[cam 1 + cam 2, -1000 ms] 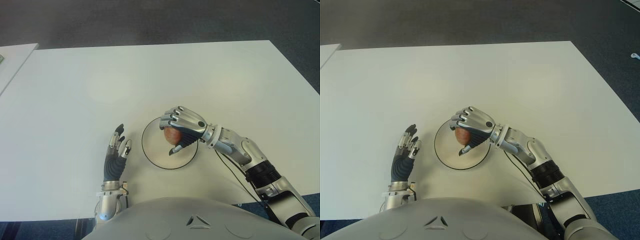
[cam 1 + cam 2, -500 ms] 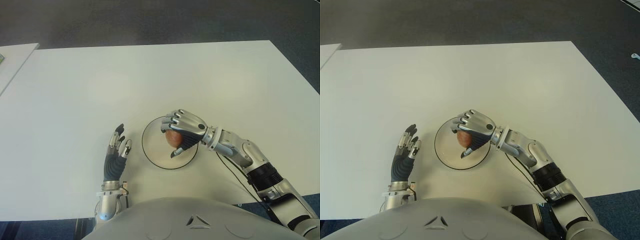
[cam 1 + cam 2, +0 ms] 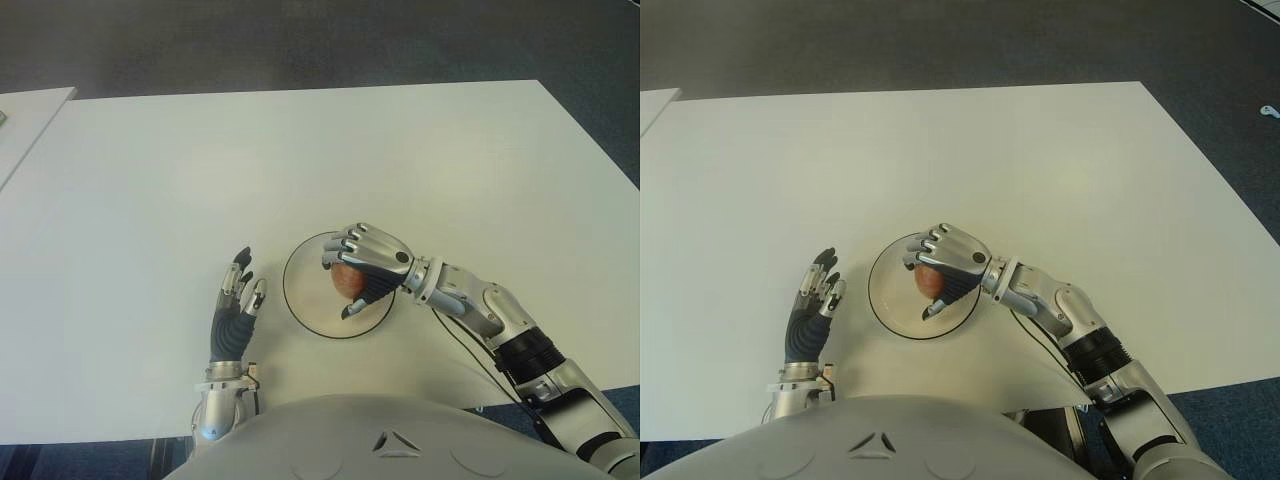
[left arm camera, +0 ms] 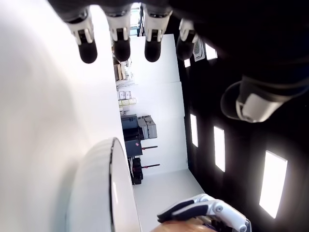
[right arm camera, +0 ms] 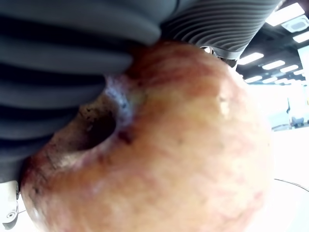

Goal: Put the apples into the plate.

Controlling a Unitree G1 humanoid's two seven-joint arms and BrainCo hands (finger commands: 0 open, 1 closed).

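A red apple [image 3: 346, 281] is held in my right hand [image 3: 362, 266], whose fingers curl over it from above. The hand is low over the white plate [image 3: 310, 305] with a dark rim, near the table's front edge; I cannot tell whether the apple touches the plate. The right wrist view is filled by the apple [image 5: 159, 145] pressed against the palm. My left hand [image 3: 232, 312] shows left of the plate, its straight fingers holding nothing. From the left wrist I see the plate's rim [image 4: 114, 186] and the right hand beyond it.
The white table [image 3: 300, 170] stretches wide behind and beside the plate. A second white tabletop [image 3: 25, 120] stands at the far left. Dark carpet lies beyond the table's far edge.
My right hand has come down and slightly toward me with the apple, lower over the plate. The left hand has not moved.
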